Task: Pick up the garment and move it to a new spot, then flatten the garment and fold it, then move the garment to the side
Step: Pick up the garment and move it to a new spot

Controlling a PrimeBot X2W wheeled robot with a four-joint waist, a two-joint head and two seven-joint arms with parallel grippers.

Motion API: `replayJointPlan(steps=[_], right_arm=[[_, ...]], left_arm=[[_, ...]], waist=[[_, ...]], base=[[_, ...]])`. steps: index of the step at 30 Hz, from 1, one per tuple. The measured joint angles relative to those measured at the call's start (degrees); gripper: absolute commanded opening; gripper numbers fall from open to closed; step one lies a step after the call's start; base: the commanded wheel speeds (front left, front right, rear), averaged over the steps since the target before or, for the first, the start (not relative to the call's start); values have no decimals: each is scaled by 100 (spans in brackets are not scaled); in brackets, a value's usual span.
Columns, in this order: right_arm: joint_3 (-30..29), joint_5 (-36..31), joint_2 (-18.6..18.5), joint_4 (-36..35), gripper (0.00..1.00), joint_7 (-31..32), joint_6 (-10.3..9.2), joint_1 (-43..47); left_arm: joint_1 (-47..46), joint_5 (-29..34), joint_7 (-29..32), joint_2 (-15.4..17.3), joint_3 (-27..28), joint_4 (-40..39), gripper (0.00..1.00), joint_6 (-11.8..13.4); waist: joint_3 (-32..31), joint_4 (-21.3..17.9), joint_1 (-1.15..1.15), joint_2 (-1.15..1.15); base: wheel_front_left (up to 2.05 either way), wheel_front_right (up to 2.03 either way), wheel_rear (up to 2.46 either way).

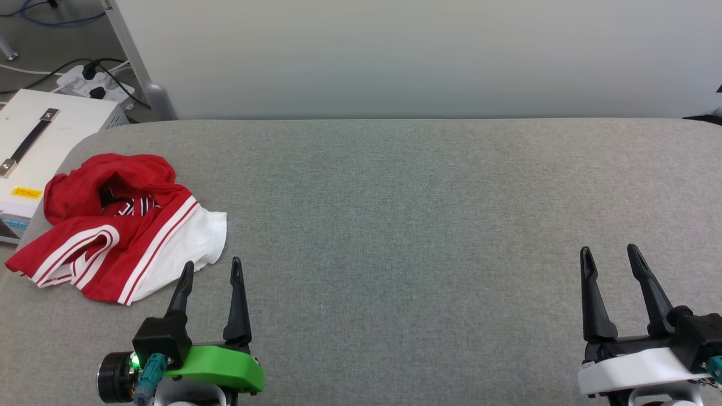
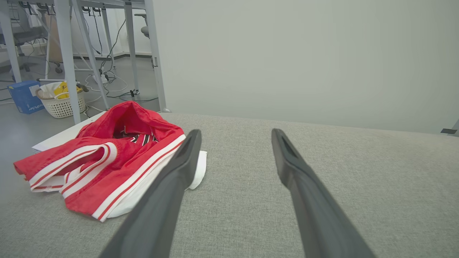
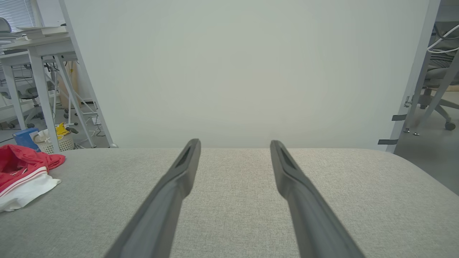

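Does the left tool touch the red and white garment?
No. In the head view a fingertip of the left tool overlaps the white edge of the garment; the left wrist view also shows overlap, but the tool is well above the garment.

No wording here is clear enough for me to read. Left of my left gripper (image 1: 212, 263) and farther out, past the garment (image 1: 113, 225), a white case (image 1: 62, 121) carries a small yellow label (image 1: 27, 193); its dark print is too small to make out. In my left wrist view, a blue box (image 2: 23, 95) on the floor, well beyond my fingertips and off to their left, has white lettering along its lower edge, too blurred to spell out. The garment, just ahead and left of my fingers, shows striped trim but no letters I can read.
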Motion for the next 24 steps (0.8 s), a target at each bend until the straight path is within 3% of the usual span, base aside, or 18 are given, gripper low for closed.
replayJointPlan(steps=[14, 24], right_arm=[[18, -1, 0, 29, 100, 0, 0, 8], [77, -4, 0, 55, 100, -16, 0, 18]], left_arm=[[0, -2, 0, 0, -5, 29, 100, 0], [-8, -59, -1, -3, 86, 53, 100, 35]], waist=[[22, 85, 0, 0], [89, 474, 0, 0]], base=[[0, 0, 0], [0, 0, 0]])
